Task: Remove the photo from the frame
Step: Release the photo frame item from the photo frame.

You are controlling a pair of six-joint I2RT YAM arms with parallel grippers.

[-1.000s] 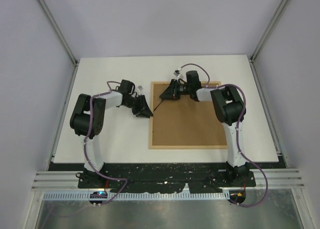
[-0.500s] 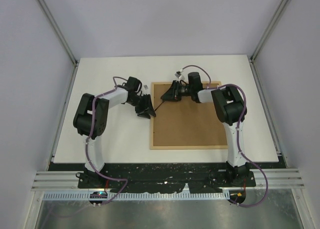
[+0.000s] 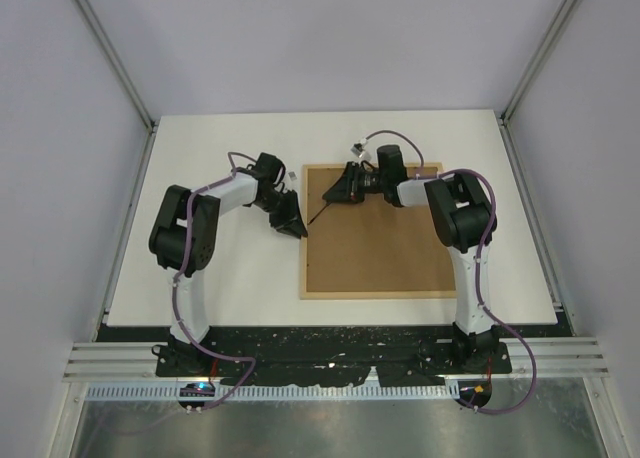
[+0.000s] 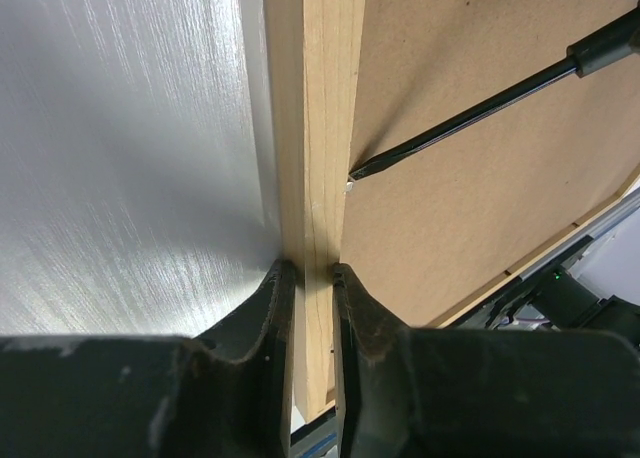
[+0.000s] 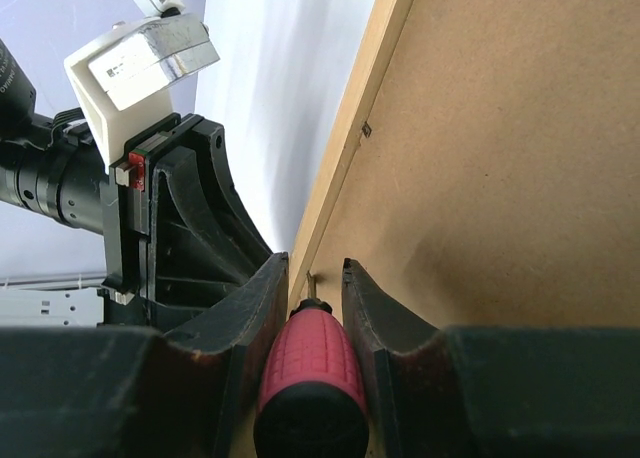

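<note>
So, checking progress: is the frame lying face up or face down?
Face down: the frame lies flat, its plain brown back turned up toward the overhead camera.

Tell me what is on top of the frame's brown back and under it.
On the frame, lying back up: only the tip of the screwdriver, beside the left wood strip, its handle in the right gripper. Underneath is covered; no photo shows.
</note>
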